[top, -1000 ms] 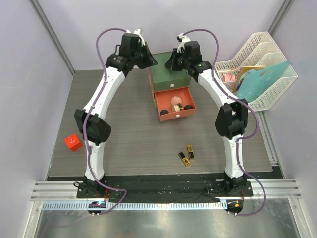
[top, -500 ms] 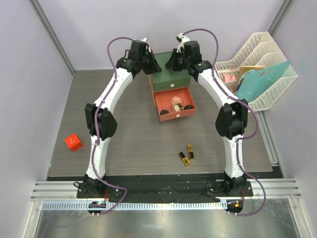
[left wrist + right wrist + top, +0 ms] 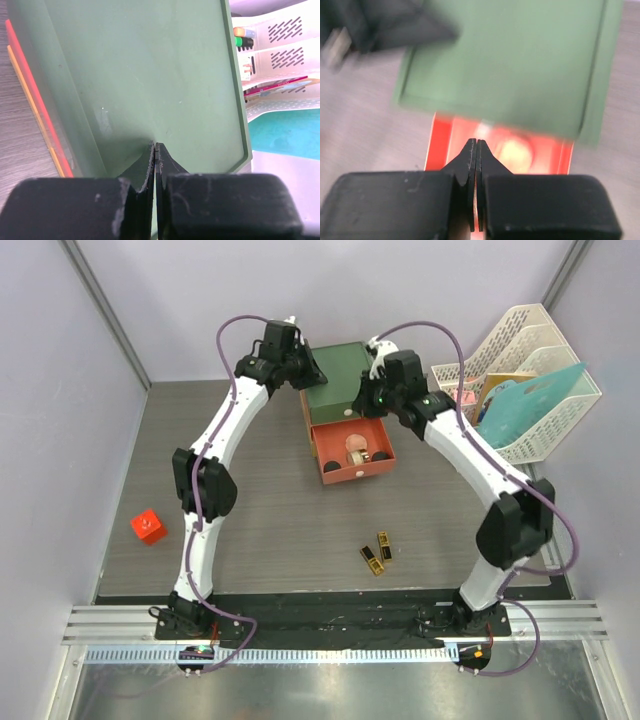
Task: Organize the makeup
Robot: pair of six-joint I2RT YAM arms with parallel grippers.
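Two lipsticks (image 3: 371, 559) lay on the table (image 3: 260, 510). Left gripper (image 3: 155, 145), closed and empty, was over the drawer box (image 3: 165, 75) top; right gripper (image 3: 476, 142), likewise, above its open orange drawer (image 3: 355, 475).

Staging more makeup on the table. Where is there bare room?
Bare tabletop: between the orange drawer and the lipsticks; also beyond the red cube, left of the left arm. Crowded: around the drawer box, where the left gripper and right gripper are, and by the rack.
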